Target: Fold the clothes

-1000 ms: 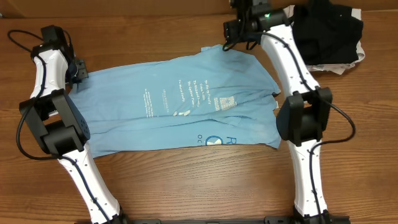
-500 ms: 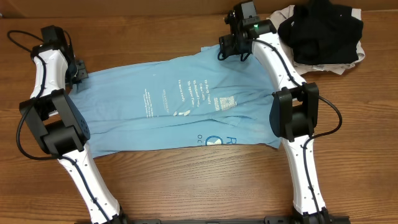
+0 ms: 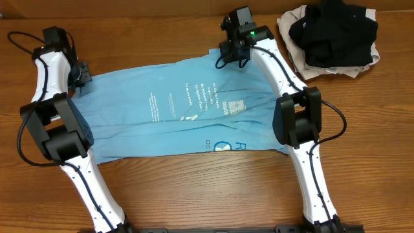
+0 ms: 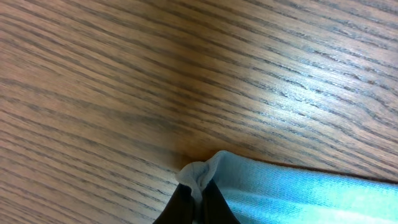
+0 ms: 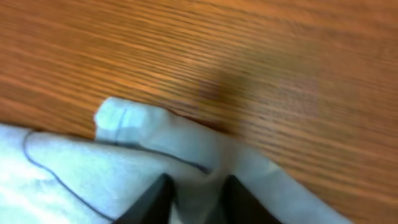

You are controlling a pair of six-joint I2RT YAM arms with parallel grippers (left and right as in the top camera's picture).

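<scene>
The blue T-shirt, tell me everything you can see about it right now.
The light blue T-shirt lies spread out, slightly wrinkled, across the wooden table. It looks like soft cotton, with white lettering and small logos printed on it. The left gripper is shut on a corner at its left end. The right gripper straddles a bunched fold at its far edge; whether it is clamped there is unclear.

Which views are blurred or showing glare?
Right wrist: blurred throughout, the light sky-blue cotton T-shirt and wood grain smeared. Left wrist: sharp, with a bright glare patch on the brown wooden table. Overhead: sharp and evenly lit.
</scene>
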